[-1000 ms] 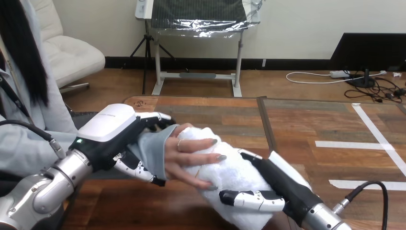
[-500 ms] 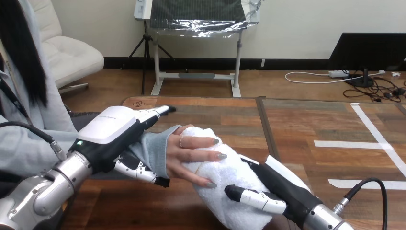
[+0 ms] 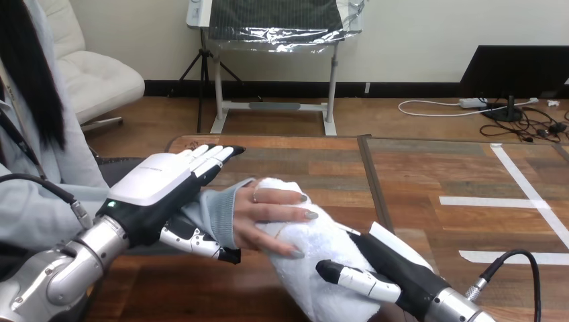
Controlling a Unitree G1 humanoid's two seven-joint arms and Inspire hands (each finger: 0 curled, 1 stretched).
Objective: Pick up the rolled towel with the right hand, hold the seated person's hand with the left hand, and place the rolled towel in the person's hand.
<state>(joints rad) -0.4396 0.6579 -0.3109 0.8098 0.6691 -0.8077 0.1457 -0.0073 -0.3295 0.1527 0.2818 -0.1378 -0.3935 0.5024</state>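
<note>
at table's left, person's hand on towel

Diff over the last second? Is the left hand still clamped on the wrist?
No. The left hand has let go: its fingers, curled over the person's wrist a second ago, now point straight out above it, with the thumb still underneath. The right hand has also loosened its fingers around the rolled towel. Unchanged: the person's hand lies on the towel.
</note>
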